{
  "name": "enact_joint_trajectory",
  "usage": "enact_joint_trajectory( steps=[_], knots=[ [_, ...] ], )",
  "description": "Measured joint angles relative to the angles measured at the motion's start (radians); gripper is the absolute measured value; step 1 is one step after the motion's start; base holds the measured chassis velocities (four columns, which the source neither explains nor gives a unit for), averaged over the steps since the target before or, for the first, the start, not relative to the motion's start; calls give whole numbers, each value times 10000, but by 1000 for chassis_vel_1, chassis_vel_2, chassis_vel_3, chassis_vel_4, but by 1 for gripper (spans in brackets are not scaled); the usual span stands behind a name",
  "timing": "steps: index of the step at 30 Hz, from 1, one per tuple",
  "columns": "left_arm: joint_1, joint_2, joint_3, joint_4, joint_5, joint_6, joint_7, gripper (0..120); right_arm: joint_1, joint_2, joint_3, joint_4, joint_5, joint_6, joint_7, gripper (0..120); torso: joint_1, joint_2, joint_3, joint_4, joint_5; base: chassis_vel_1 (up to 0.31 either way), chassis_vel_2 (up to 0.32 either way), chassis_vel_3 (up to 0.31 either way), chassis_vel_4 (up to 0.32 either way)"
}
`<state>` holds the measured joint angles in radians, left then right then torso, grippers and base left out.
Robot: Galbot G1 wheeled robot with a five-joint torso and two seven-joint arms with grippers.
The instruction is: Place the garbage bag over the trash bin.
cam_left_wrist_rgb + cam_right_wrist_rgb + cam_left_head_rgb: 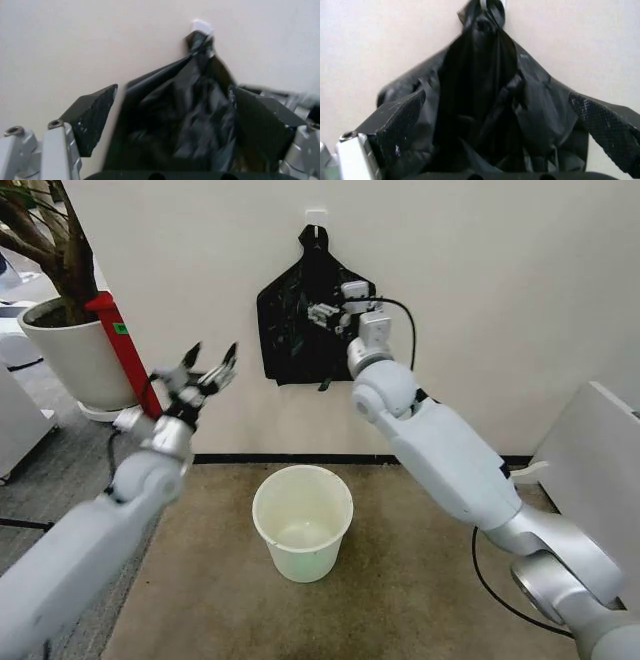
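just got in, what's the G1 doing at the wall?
The right gripper is up at the black garbage bag, which hangs from a white hook on the wall; its open fingers straddle the plastic but have not closed. The left gripper is raised and open to the bag's left, clear of it. The white trash bin stands unlined on the floor below, between the arms.

Even, soft indoor light — both wrist views blurred, faint sheen on the garbage bag (485,97).
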<state>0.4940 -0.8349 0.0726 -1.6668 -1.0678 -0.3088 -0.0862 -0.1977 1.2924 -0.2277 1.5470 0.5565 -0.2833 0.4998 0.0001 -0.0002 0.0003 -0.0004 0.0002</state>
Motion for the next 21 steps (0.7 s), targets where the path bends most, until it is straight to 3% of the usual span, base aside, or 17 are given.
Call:
enact_joint_trajectory(
  steps=[5, 12, 21],
  knots=[
    [-768, -416, 712, 266, -23, 150, -123, 86, 0, -194, 41, 38, 11, -157, 47, 100, 0, 0, -2, 3, -3, 0, 0, 0, 0],
    [-2072, -1055, 2112, 1425, 519, 199, -363, 86, 7, -426, 150, 237, 100, -305, 82, 100, 0, 1, -3, 2, 0, 0, 0, 0, 0],
    [-2625, -1484, 2834, 2158, 882, 295, -531, 88, 0, -262, 179, 326, 112, -326, 81, 100, 0, 1, -3, 4, -2, 0, 0, 0, 0]
  ],
)
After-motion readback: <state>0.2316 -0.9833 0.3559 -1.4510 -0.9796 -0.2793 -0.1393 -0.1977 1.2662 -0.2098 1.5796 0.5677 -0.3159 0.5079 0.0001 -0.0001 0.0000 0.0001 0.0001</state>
